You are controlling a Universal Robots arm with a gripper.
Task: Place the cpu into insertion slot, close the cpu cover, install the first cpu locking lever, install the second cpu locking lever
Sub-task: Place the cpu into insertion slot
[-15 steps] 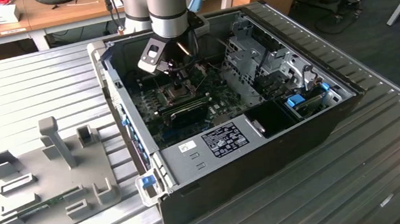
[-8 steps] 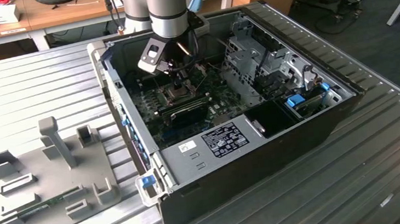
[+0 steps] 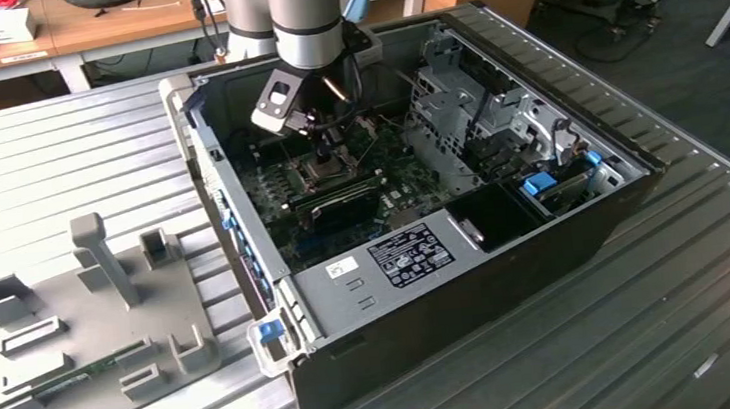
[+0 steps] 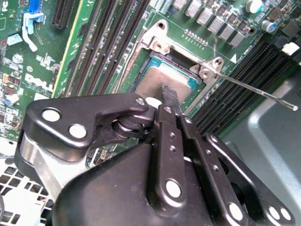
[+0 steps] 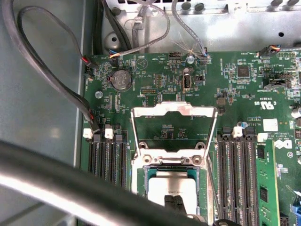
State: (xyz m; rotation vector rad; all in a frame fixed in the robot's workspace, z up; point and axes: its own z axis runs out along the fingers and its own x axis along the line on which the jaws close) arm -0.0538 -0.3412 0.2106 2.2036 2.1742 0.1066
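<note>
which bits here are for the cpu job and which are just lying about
Job: gripper, cpu, slot, cover, lever.
Lying about: memory slots, cables, coin battery, grey tray.

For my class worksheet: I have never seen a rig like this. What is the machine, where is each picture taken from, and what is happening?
The exterior view, from a separate camera, shows a robot arm reaching into an open computer case on a ribbed metal table, a grey fixture tray beside it. Both wrist views come from cameras riding on the arm. Its gripper is over the cpu, which lies in the insertion slot. The cpu cover stands open.
</note>
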